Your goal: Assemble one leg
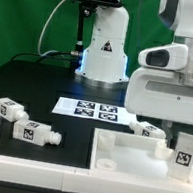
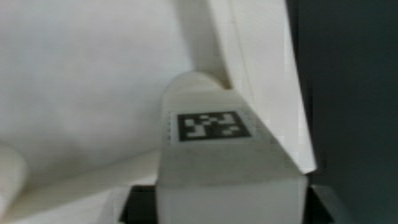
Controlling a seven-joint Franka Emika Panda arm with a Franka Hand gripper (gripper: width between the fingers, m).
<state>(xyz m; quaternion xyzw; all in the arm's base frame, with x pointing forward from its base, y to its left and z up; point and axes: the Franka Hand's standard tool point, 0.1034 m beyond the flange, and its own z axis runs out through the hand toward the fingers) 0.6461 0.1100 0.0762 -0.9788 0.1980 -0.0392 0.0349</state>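
The pincer (image 1: 181, 159) hangs low at the exterior view's right, over the large white panel with raised rims (image 1: 126, 155), and it is closing on a leg (image 1: 184, 152), a small white block with a black-and-white tag on its face. In the wrist view the leg (image 2: 222, 150) stands between the dark fingers (image 2: 146, 205) at its base, its tagged face toward the camera and its far end against the white surface of the panel (image 2: 89, 80), near one raised rim. Whether the leg touches the panel or sits just above it cannot be told.

Just beside the pincer, toward the exterior view's left, another leg (image 1: 150, 131) lies at the panel's far rim. Well apart from the pincer, across the black table (image 1: 45, 91), two more legs lie near a white rail: one (image 1: 9, 108) farther back and one (image 1: 33, 131) nearer the rail. The marker board (image 1: 95, 111) lies flat on the table between them and the arm's base (image 1: 105, 45).
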